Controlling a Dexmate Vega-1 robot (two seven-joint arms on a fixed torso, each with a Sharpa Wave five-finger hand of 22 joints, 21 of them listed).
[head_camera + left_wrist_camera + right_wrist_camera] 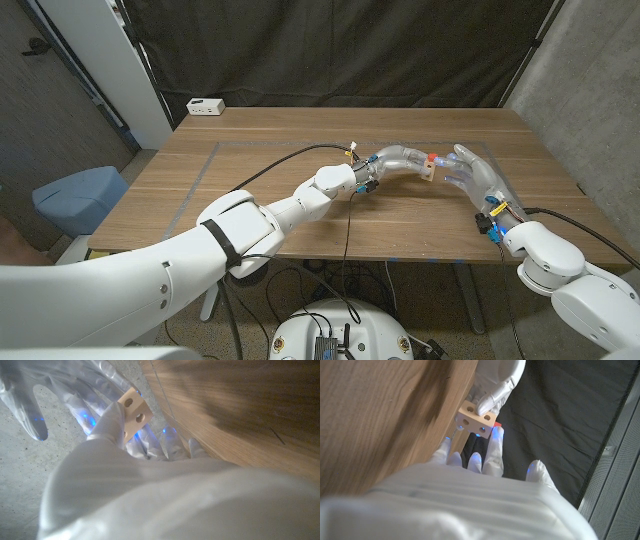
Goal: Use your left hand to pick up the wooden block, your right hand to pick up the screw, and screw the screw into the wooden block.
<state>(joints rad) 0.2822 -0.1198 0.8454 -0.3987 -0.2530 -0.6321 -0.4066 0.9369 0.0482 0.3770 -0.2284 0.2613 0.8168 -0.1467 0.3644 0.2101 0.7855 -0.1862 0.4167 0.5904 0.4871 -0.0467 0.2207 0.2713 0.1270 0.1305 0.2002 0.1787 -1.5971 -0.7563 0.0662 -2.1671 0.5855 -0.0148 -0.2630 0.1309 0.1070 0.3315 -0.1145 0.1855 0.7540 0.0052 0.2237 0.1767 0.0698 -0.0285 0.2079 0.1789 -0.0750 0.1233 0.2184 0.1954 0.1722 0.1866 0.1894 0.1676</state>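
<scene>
Reaching across the brown wooden desk [300, 130] from the lower left of the head view, the left robot hand [400, 160] grips a small pale wooden block with round holes [426, 174] at its fingertips, above the desk's right half. The right robot hand [474, 172] meets it from the other side, fingers raised toward the block, so the two robot hands stand just beside each other with the block between them.

In the left wrist view a finger [112, 422] of the left robot hand presses against one face of the wooden block [135, 412], whose two holes face the camera; the right robot hand [60, 390] shows beyond it with fingers spread. In the right wrist view the wooden block [477, 419] sits just past the fingertips of the right robot hand [475, 457], and a finger of the left robot hand [495, 385] lies on its top face.

A small orange-red screw part [434, 158] shows at the block's upper edge, touching the right robot hand's fingers; whether that robot hand pinches it or only touches it I cannot tell.

A white power strip [205, 105] lies at the desk's far left corner.
</scene>
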